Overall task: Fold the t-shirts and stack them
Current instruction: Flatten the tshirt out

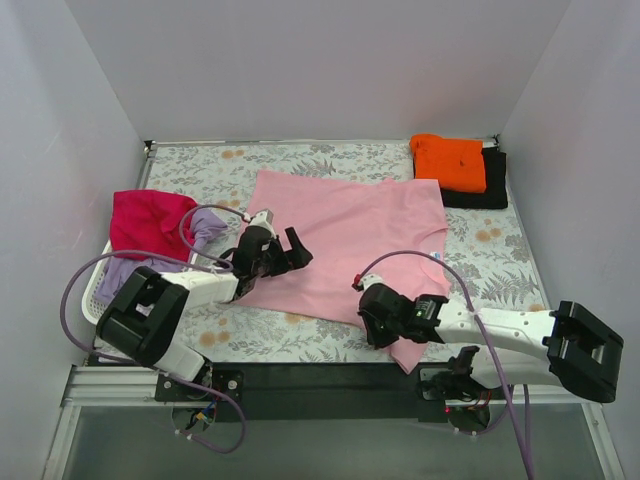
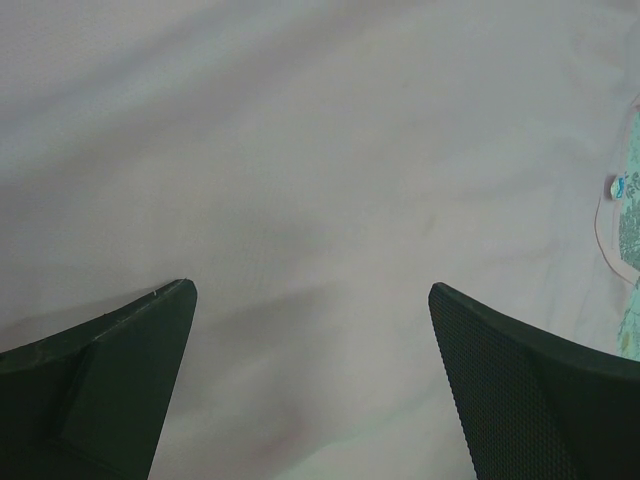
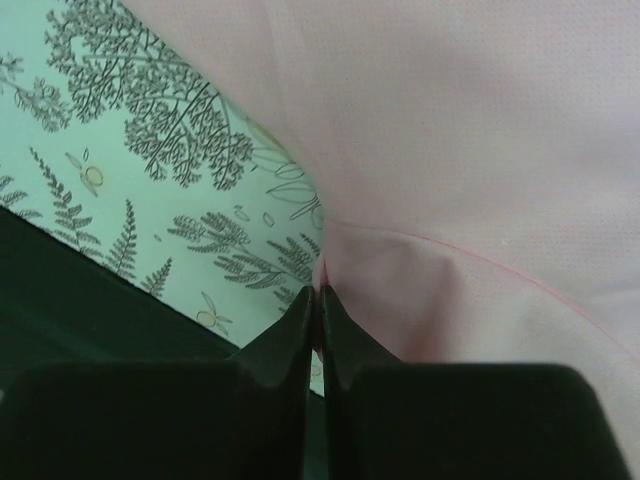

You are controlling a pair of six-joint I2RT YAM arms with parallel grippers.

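The pink t-shirt (image 1: 350,230) lies spread centrally; orange t-shirt (image 1: 450,162) folded atop black t-shirt (image 1: 495,190) (far right).

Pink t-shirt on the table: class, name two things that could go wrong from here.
1. The right tool pinches only the very edge of the pink t-shirt, so the cloth may slip out on lifting.
2. The left tool is open and holds nothing; a one-sided pull could bunch the cloth.

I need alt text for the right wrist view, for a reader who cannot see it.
The right gripper, its jaws shut, pinches the edge of the light pink t-shirt. The shirt fills the upper right; a fern-patterned table cover shows at the left.
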